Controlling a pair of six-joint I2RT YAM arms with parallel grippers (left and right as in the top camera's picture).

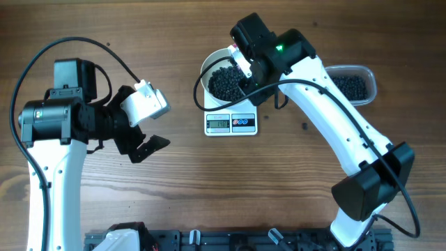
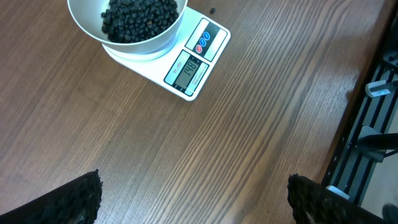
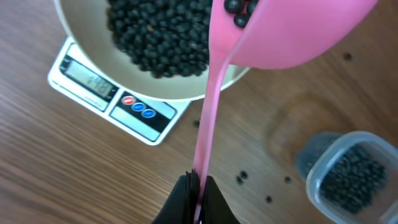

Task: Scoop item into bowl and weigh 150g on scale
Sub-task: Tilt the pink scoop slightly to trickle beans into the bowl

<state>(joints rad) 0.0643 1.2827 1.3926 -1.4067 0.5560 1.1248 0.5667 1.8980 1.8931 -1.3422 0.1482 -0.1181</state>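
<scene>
The right arm's fingers, pressed together, clamp the thin handle of a pink plastic scoop. Its cup is held out ahead of them at the near rim of a round white bowl. A few small round black beads sit at the scoop's lip, and the bowl already carries a deep heap of them. The bowl stands on a flat white digital scale, ahead and to the left of the fingers. A clear plastic tub with more beads lies just to their right. Stray beads dot the wood-grain desk beside the handle. The left arm's fingers are spread wide apart with nothing between them, well back from the scale.

The main risk is overshooting the target weight: if the scoop tips too far, the last beads go in together. The cup also straddles the rim, so some beads may roll outside onto the desk. If the scoop touches the bowl, the reading would be thrown off.

The grey display shows digits, too small to read with confidence. Red and blue buttons sit beside it. No brand name is legible.
</scene>
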